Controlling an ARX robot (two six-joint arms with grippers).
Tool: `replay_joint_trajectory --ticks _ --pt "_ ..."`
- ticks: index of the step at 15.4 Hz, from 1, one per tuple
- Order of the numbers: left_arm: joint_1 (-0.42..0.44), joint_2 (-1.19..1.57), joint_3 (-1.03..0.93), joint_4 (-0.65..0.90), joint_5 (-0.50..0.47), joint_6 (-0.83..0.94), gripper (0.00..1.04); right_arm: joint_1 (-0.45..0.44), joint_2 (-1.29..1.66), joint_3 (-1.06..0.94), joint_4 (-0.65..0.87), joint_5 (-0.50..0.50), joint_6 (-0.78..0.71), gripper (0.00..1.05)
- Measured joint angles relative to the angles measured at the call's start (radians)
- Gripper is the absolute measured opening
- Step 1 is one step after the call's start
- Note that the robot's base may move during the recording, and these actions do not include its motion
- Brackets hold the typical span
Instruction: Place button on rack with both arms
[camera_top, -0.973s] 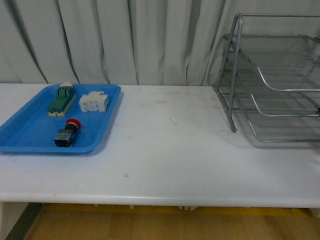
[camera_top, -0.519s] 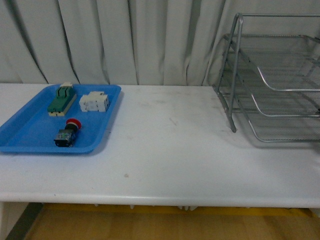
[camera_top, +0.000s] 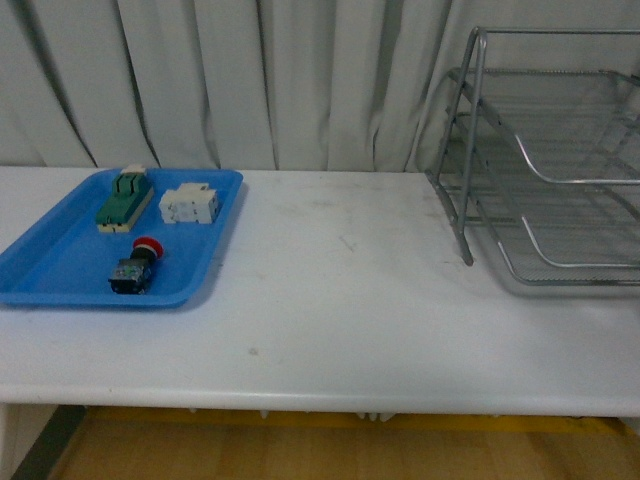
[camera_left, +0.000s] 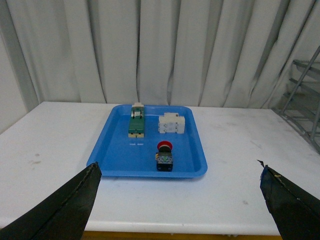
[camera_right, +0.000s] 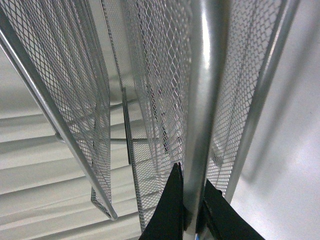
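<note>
Button (camera_left: 164, 156) shares tray (camera_left: 125, 161) with 2 blocks (camera_left: 136, 126) (camera_left: 171, 124); left end effector (camera_left: 178, 166) wide, right end effector (camera_right: 191, 176) clamps rack (camera_right: 150, 100).

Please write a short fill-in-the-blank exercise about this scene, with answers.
1. The button lies in the ___ tray.
2. Its round cap is ___.
3. The right pincer grips a rod of the rack, which has ___ mesh tiers.
4. The left pincer holds nothing; it is ___.
Answers: blue, red, three, open.

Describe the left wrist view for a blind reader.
A blue tray on a white table holds a red button, a green switch and a white block. The open left claw frames it with dark tips. A rack edge shows.
</note>
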Motion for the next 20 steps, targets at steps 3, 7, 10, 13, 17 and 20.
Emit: replay_joint_trajectory --ticks 3,7,10,13,17,20 --pt "0.000 0.000 0.000 0.000 0.000 0.000 0.98 -0.023 -0.040 -0.102 0.011 0.010 -0.003 0.03" --pt "0.000 0.000 0.000 0.000 0.000 0.000 0.98 -0.053 -0.074 -0.216 0.029 -0.001 -0.014 0.03" --pt "0.000 0.000 0.000 0.000 -0.001 0.000 0.98 -0.067 -0.087 -0.268 0.033 -0.016 -0.010 0.07" --pt "0.000 0.000 0.000 0.000 0.000 0.000 0.98 -0.085 -0.087 -0.289 0.002 -0.023 0.073 0.57" --pt "0.000 0.000 0.000 0.000 0.000 0.000 0.98 -0.127 -0.233 -0.421 -0.026 -0.044 0.132 0.98" --pt "0.000 0.000 0.000 0.000 0.000 0.000 0.98 -0.132 -0.272 -0.451 -0.026 -0.056 0.132 0.98"
